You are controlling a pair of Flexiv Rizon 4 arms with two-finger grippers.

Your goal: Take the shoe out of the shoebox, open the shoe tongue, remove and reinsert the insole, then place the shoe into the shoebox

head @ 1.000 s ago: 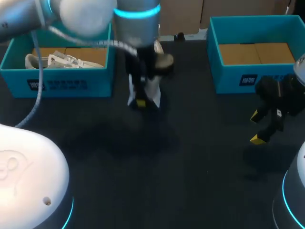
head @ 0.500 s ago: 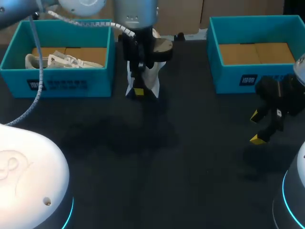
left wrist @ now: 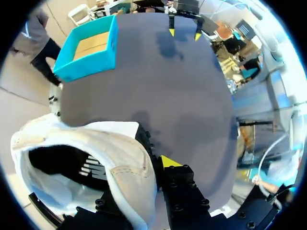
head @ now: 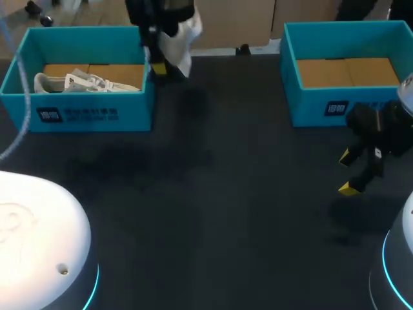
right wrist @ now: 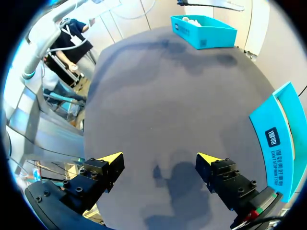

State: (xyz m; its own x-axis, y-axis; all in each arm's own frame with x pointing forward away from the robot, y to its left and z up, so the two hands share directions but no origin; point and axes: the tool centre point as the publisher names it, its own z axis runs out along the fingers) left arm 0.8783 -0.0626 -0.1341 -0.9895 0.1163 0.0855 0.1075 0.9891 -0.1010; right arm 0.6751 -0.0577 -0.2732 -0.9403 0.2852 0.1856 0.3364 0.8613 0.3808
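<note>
Hanging from clenched left jaws, white shoe (left wrist: 120,160), dark mouth open, right jaws released.

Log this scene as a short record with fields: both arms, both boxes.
left arm: left gripper shut on a white fabric shoe, held in the air beside the far right corner of the left blue shoebox
right arm: right gripper open and empty, above the dark table, in front of the right blue shoebox
left box contents: a second white shoe
right box contents: only its brown cardboard floor shows
</note>
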